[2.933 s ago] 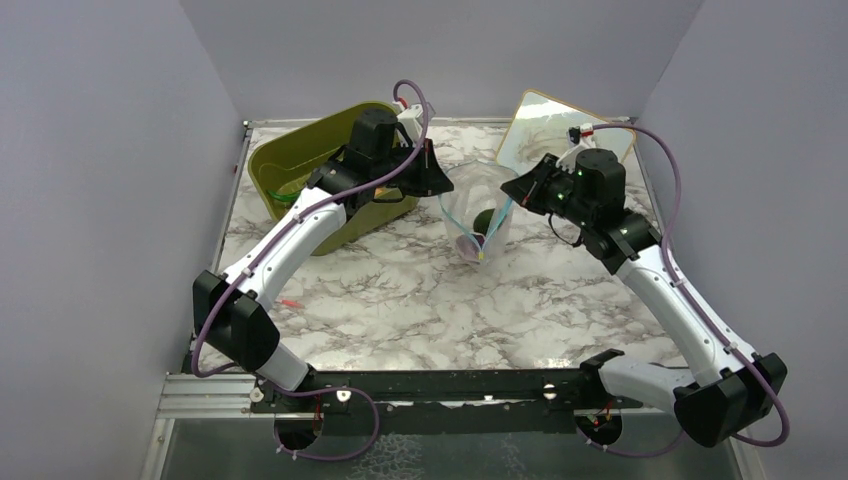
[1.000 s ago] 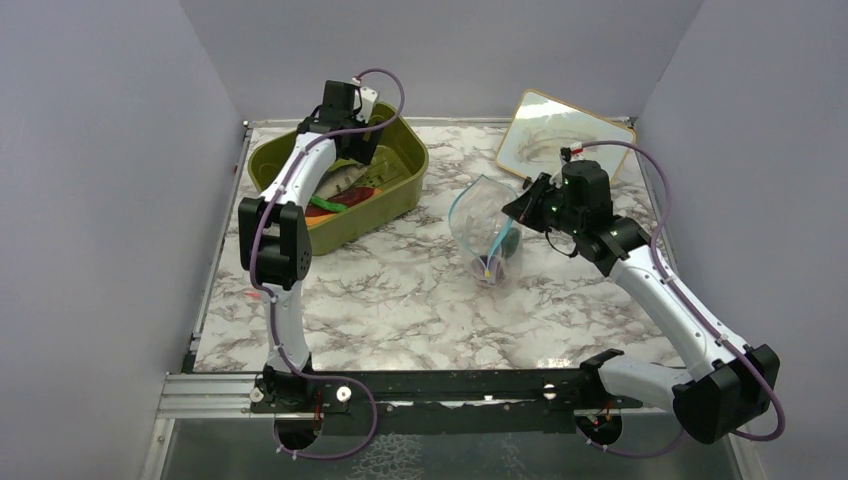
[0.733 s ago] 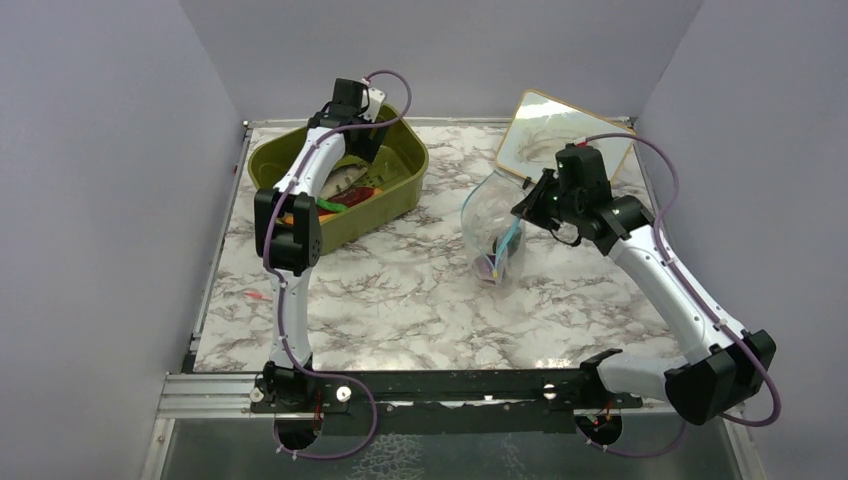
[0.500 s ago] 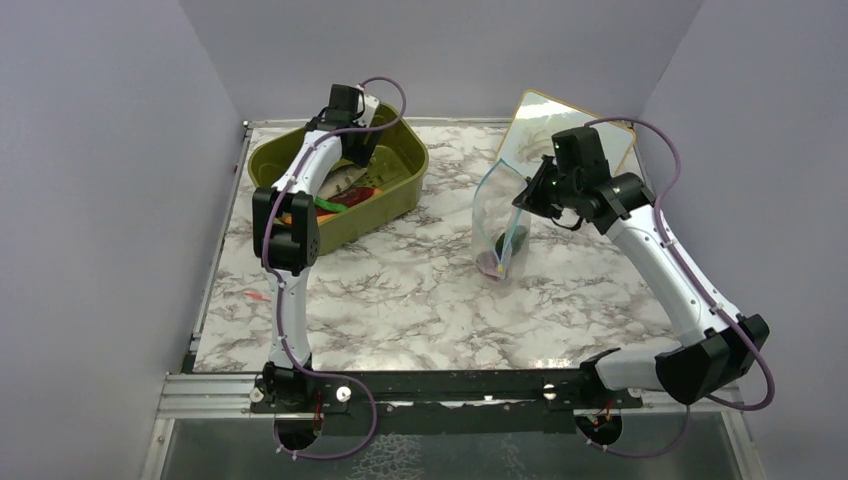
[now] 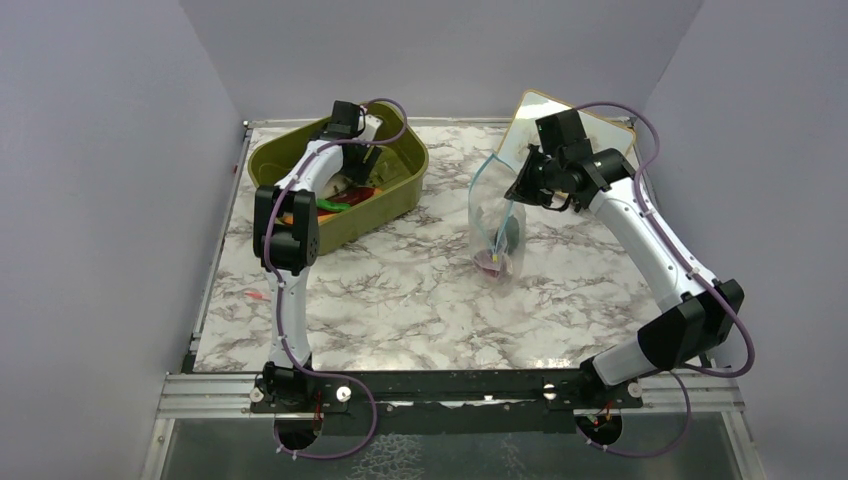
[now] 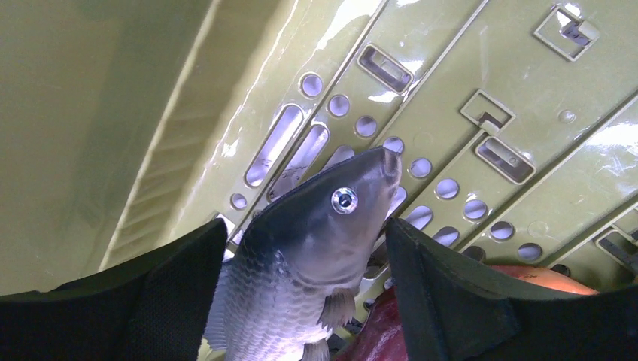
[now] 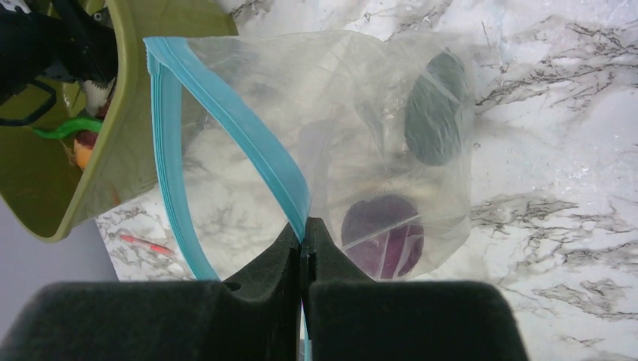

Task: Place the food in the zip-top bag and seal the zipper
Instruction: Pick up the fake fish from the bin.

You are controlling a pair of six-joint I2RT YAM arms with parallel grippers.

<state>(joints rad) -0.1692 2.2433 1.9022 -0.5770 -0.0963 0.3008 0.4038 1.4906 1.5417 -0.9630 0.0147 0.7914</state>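
Zip-top bag (image 7: 361, 135): clear, upright, right of the tub (image 5: 385, 208). Mouth open; light blue zipper (image 7: 233, 120) unsealed, pinched by right end effector (image 7: 303, 229). Bag contents, low down: purple onion (image 7: 384, 237), dark green vegetable (image 7: 439, 109). Inside tub: grey fish (image 6: 316, 256), red-orange piece (image 6: 557, 278).

i see a white table (image 5: 400, 300) veined in grey, boxed in by plain lavender-grey walls: back wall (image 5: 440, 50), left wall (image 5: 90, 200), right wall (image 5: 770, 150). a metal rail (image 5: 200, 395) runs along its near edge. light is soft and even, shadows faint.
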